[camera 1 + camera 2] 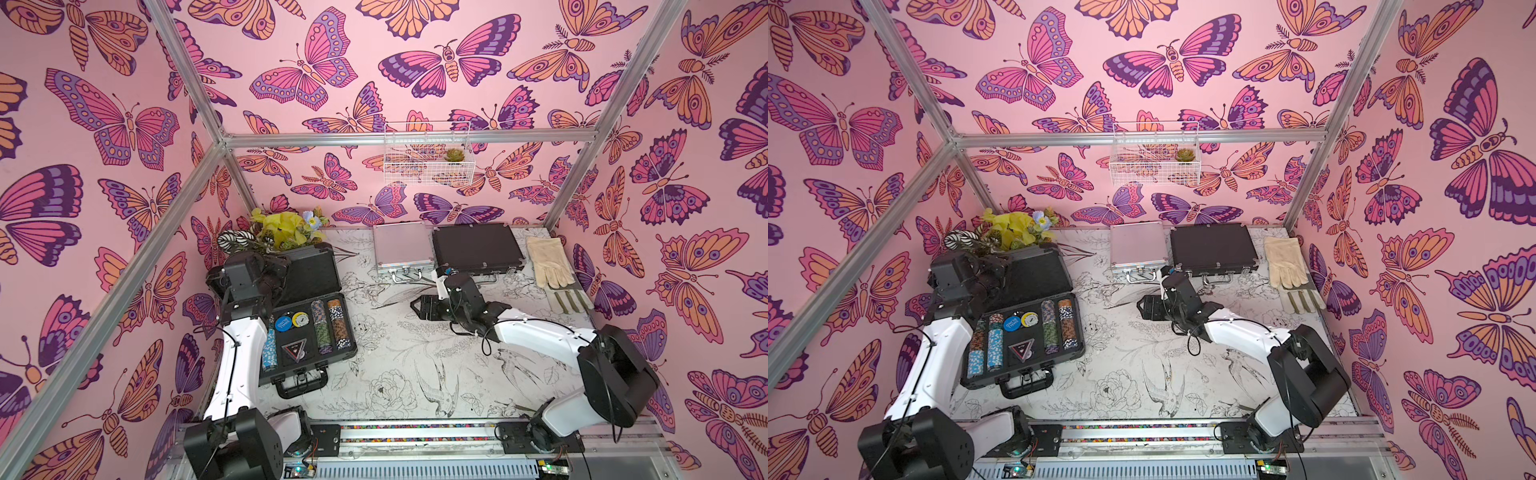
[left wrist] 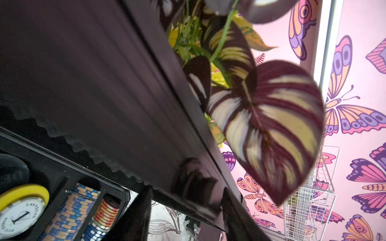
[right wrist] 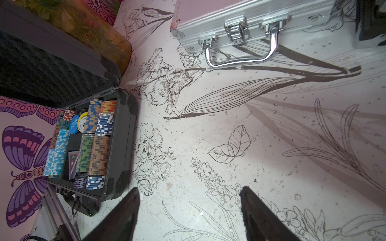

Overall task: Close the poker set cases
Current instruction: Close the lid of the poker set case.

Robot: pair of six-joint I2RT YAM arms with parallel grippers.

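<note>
Butterfly walls hem my bench (image 1: 415, 374). Only the big black case (image 1: 309, 332) gapes, lid (image 1: 311, 270) at my left pincer (image 2: 187, 210), grip too blurred to tell. Loosed early, it could flop onto the plant (image 1: 282, 232) beyond. Right pincer (image 3: 189, 208) wide, empty.

Bright, even light; striped leaf (image 2: 267, 125) motion-blurred in left wrist view.

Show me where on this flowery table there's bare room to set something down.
Widest bare table lies front-middle, between the open large black case and the right arm. A narrower lane runs between that case and the silver case. Crowded: the back, silver case, medium black case and glove close together, and the plant behind the lid.
</note>
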